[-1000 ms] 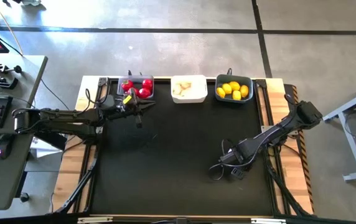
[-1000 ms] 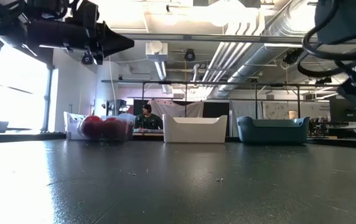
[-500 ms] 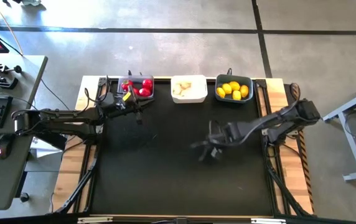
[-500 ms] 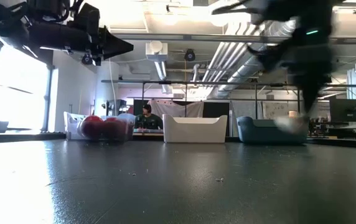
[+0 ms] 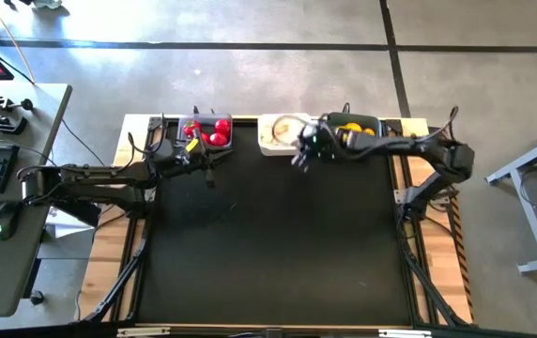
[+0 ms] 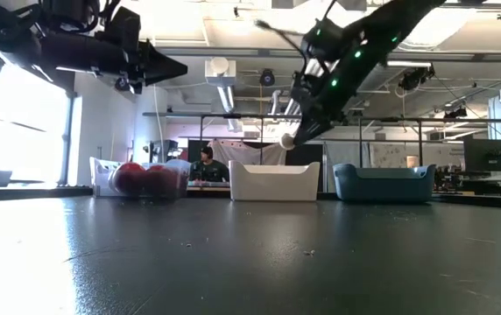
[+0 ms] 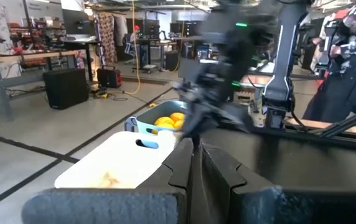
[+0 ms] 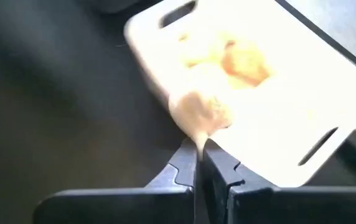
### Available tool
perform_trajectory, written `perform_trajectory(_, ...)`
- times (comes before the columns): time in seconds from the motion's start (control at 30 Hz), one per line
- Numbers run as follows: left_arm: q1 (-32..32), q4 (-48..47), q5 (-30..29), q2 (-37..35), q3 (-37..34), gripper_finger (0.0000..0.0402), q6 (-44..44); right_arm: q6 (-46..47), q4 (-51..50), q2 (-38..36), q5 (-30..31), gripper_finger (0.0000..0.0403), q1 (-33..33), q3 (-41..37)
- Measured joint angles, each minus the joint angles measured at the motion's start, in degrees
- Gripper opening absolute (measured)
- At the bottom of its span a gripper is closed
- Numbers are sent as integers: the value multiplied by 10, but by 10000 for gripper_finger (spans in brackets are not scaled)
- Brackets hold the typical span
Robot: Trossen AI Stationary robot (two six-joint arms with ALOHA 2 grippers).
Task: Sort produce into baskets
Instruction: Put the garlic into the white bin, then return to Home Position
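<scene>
My right jaws [image 8: 198,148] pinch a whitish garlic bulb [image 8: 200,111] by its tip, hanging just at the near edge of the white basket [image 5: 273,143], between the grey basket [image 5: 193,121] of tomatoes [image 5: 218,138] and the teal basket [image 5: 374,122] of lemons [image 5: 355,130]. My left jaws [image 5: 210,180] wait shut and empty above the tabletop [image 5: 268,244] beside the grey basket.

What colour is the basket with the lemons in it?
Dark teal-green basket, clearest in the low view; the lemons show from above.
</scene>
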Motion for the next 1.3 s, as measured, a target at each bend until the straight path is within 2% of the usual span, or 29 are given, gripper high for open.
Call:
perform_trajectory(0.23, 0, -4, 0, 0, 0, 14, -1, -86, -67, 99, -78, 0, -90, 128)
perform_trajectory(0.5, 0, -10, -2, 0, 0, 14, -1, -159, -194, 214, -83, 0, -116, 272)
perform_trajectory(0.67, 0, -14, -3, 0, 0, 14, -1, -181, -215, 245, -85, 0, -121, 311)
perform_trajectory(0.9, 0, -17, -3, 0, 0, 14, -22, -186, -227, 256, -86, 7, -127, 316)
perform_trajectory(1.03, 0, -21, -5, 0, 0, 14, -23, -182, -227, 258, -73, 34, -127, 316)
perform_trajectory(1.3, 0, -20, -5, 0, 0, 14, -26, -186, -212, 255, -63, 126, -118, 317)
